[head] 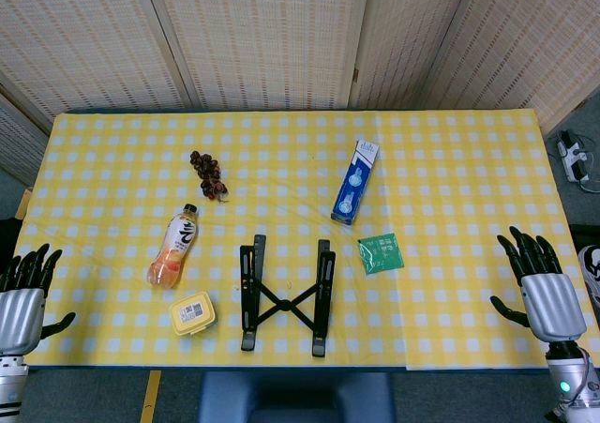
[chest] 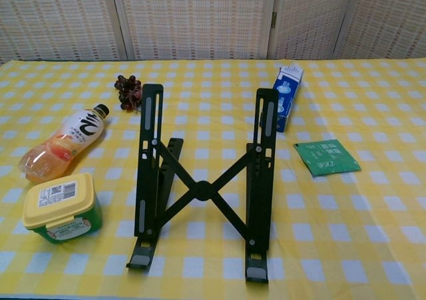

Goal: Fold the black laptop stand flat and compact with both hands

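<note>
Unfolded black laptop stand [head: 286,296] on checked table [head: 450,282], left hand [head: 23,296] and right hand [head: 544,292] open at edges

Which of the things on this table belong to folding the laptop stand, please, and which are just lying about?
For the job:
black laptop stand
left robot hand
right robot hand

Lying about:
drink bottle
yellow-lidded tub
grapes
blue carton
green sachet

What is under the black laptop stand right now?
Only the yellow checked tablecloth shows under the black laptop stand, visible through its open frame in both views. The narrow strips directly beneath its rails are covered, so those cannot be checked.
</note>
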Available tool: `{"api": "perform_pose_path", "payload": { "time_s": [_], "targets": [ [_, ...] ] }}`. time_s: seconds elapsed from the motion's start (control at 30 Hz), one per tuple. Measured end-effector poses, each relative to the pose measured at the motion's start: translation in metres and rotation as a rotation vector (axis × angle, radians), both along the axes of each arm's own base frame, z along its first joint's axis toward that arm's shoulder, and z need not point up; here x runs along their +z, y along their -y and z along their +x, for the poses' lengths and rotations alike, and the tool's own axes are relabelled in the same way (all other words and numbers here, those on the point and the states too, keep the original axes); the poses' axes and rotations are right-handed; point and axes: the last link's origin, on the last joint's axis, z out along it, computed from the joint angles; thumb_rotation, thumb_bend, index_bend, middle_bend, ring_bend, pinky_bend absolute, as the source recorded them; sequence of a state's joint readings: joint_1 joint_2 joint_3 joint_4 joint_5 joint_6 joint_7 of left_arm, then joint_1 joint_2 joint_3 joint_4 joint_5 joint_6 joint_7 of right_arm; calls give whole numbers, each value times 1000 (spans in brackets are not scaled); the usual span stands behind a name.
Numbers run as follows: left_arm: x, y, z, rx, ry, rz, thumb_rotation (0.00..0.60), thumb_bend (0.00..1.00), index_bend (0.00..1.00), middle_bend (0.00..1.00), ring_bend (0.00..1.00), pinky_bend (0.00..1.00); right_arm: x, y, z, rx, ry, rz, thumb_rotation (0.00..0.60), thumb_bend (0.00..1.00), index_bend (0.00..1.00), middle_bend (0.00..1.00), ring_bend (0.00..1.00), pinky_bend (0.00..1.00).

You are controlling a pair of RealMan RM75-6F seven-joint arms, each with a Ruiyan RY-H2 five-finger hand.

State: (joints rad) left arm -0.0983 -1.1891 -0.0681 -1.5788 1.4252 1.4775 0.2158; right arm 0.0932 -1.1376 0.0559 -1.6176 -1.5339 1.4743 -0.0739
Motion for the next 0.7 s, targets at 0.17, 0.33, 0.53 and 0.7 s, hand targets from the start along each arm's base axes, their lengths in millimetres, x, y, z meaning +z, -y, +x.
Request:
{"api": "perform_pose_path", "payload": {
  "time_s": [0.17, 0.33, 0.53, 0.7],
  "targets": [
    [0, -1, 1, -7, 5, -2, 600, 166, 35, 0, 0, 0, -1, -1, 1, 1, 13, 5, 600, 236, 0, 0, 29, 0],
    [1, 0, 1, -17, 18, -2, 600, 166, 36, 0, 0, 0, -4, -1, 4, 18, 46, 34, 600, 235, 0, 0, 29, 0],
    [2, 0, 6, -37, 52, -21, 600, 166, 37, 0, 0, 0, -6, -1, 7, 37, 86, 64, 600, 235, 0, 0, 29, 0],
    [3, -3, 9, -52, 72, -35, 600, 166, 38, 0, 0, 0, -7, -1, 10, 51, 126, 95, 600, 234, 0, 0, 31, 0]
  ]
}}
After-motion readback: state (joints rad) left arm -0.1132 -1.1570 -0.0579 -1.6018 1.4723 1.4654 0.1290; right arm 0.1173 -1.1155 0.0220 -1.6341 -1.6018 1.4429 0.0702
